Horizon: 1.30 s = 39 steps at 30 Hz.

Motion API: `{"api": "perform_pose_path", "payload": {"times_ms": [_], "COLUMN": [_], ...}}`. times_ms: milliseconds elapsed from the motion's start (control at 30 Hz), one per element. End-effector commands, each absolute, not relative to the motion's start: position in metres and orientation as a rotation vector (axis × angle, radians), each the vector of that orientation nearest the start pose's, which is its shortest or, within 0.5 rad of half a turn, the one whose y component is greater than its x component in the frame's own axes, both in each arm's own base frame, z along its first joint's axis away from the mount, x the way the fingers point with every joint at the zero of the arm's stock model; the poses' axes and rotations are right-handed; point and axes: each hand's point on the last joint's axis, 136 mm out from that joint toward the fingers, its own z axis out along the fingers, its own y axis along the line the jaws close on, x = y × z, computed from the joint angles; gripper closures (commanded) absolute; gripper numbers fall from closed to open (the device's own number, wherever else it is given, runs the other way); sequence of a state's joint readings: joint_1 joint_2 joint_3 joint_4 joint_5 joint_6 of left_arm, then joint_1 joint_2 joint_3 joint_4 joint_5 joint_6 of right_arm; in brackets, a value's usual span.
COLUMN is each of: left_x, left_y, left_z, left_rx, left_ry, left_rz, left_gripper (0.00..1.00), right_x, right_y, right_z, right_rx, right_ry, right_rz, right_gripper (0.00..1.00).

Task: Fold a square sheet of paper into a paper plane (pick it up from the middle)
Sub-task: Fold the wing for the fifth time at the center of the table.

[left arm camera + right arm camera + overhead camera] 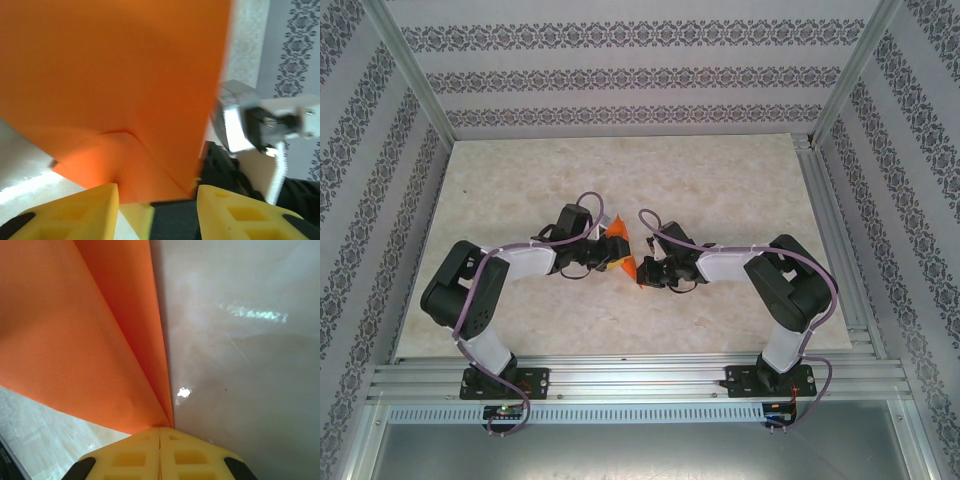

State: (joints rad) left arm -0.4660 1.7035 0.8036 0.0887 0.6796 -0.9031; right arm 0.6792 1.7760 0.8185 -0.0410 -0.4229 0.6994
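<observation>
The square sheet of paper point(620, 252) is bright orange and folded into layers, held up off the table between the two arms. In the left wrist view the paper point(115, 90) shows a diagonal crease, and its lower corner reaches down to my left gripper point(157, 192), whose yellow fingers stand apart on either side of it. My left gripper point(603, 252) is on the paper's left side. My right gripper point(642, 270) is on its right, and in its wrist view the right gripper point(160, 432) is shut on the folded edge of the paper point(75, 340).
The marble-patterned table point(720, 190) lies bare around the arms, with patterned walls and an aluminium frame point(840, 250) on three sides. The right arm's wrist point(260, 125) sits close beyond the paper. Pale table surface point(240, 365) lies beneath the right gripper.
</observation>
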Motion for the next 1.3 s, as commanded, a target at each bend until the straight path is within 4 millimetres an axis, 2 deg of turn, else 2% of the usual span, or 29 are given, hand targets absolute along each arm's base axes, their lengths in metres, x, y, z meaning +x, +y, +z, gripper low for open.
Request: {"api": "perform_pose_path", "payload": {"times_ms": [0, 167, 433, 667, 900, 1000, 1100, 1133, 1167, 1267], "left_x": [0.319, 0.325, 0.333, 0.338, 0.339, 0.343, 0.347, 0.347, 0.347, 0.345], "left_y": [-0.278, -0.284, -0.285, -0.275, -0.273, -0.265, -0.256, -0.255, -0.258, -0.261], "left_z": [0.068, 0.061, 0.059, 0.047, 0.038, 0.033, 0.033, 0.036, 0.043, 0.058], "left_rx": [-0.216, -0.189, -0.114, -0.116, -0.048, -0.055, -0.077, -0.080, -0.066, -0.056], "left_ry": [2.614, 2.596, 2.587, 2.598, 2.599, 2.618, 2.616, 2.610, 2.597, 2.579], "left_rz": [-1.344, -1.383, -1.345, -1.314, -1.301, -1.251, -1.250, -1.262, -1.289, -1.332], "left_gripper": [0.60, 0.74, 0.93, 0.98, 0.94, 0.88, 0.73, 0.61, 0.57, 0.52], "right_x": [0.242, 0.243, 0.242, 0.241, 0.242, 0.242, 0.241, 0.242, 0.242, 0.242], "right_y": [0.284, 0.284, 0.283, 0.281, 0.282, 0.282, 0.283, 0.283, 0.283, 0.282], "right_z": [-0.017, -0.017, -0.019, -0.021, -0.020, -0.020, -0.020, -0.020, -0.020, -0.020], "right_rx": [-0.151, -0.150, -0.151, -0.149, -0.146, -0.146, -0.144, -0.142, -0.140, -0.134], "right_ry": [2.907, 2.909, 2.919, 2.929, 2.928, 2.928, 2.933, 2.933, 2.933, 2.934], "right_rz": [0.842, 0.841, 0.834, 0.821, 0.829, 0.829, 0.828, 0.828, 0.827, 0.822], "right_gripper": [0.93, 0.92, 0.93, 0.93, 0.93, 0.93, 0.93, 0.93, 0.93, 0.93]}}
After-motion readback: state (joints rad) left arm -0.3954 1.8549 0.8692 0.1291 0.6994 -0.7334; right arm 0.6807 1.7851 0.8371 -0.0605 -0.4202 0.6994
